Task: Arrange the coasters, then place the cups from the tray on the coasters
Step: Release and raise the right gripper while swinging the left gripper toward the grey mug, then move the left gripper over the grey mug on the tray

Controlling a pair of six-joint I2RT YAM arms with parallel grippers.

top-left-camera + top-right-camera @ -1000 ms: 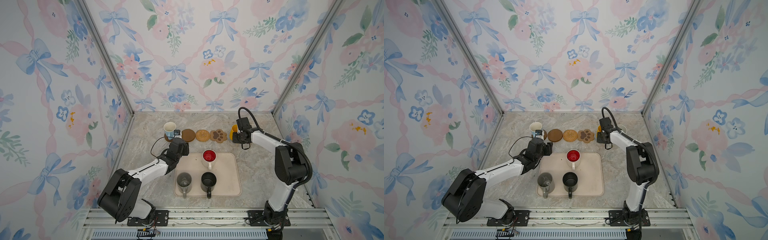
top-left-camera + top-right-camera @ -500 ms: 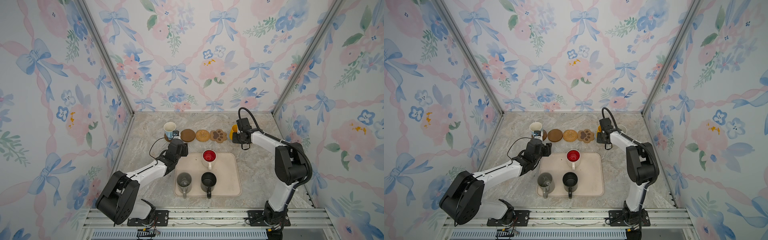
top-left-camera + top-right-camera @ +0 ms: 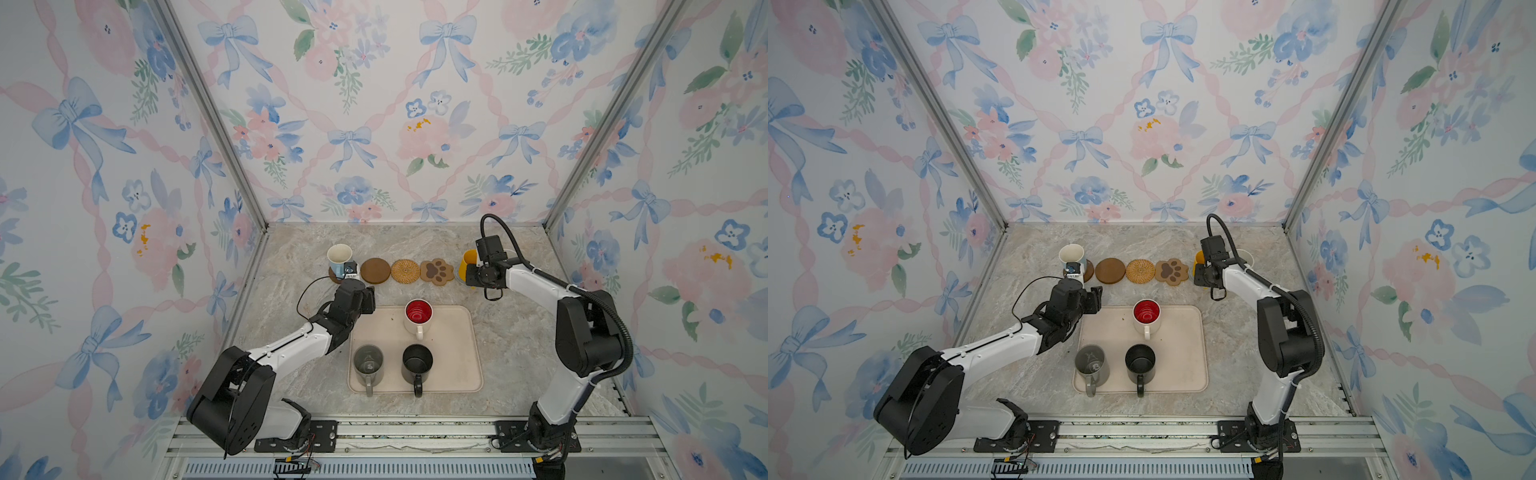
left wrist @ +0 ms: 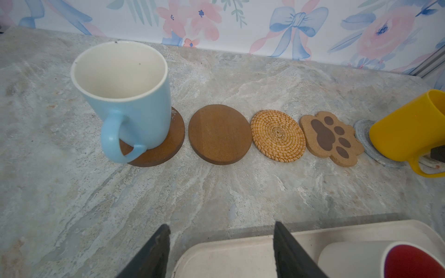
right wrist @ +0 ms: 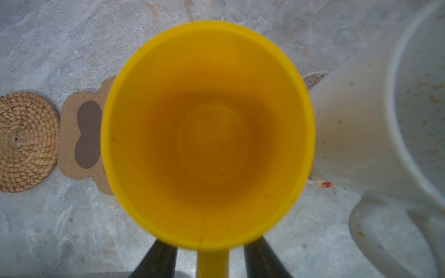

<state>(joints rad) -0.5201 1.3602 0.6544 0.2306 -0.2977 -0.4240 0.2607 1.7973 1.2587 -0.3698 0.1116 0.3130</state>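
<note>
**Three mugs placed, three waiting on the tray (image 3: pixel 453 365)**

Lower centre in both top views, on the beige tray: white mug with red inside (image 3: pixel 417 316) by the upper edge, grey mug (image 3: pixel 368 363) and black mug (image 3: pixel 417 361) side by side below it. Just above the tray, across the middle of the frame, a row of coasters (image 3: pixel 405 271) on the desk (image 3: pixel 511 353). At the row's left end, light blue mug (image 4: pixel 134 106) upright on a brown disc (image 4: pixel 163 149). Rightward and bare: second brown disc (image 4: pixel 219 134), rattan round (image 4: pixel 278 134), paw-shaped coaster (image 4: pixel 331 138). Beyond the paw, yellow mug (image 5: pixel 207 134) on the blue-grey crocheted round (image 4: pixel 361 130), with the speckled cream-white mug (image 5: pixel 356 134) just beside it at the right end. At the yellow handle, the right claw (image 5: pixel 212 248): parted, one finger on each side, a gap to the handle on both. Grips nothing. Over the tray's upper left corner, the left claw (image 4: pixel 221 225): parted wide, empty.
</note>
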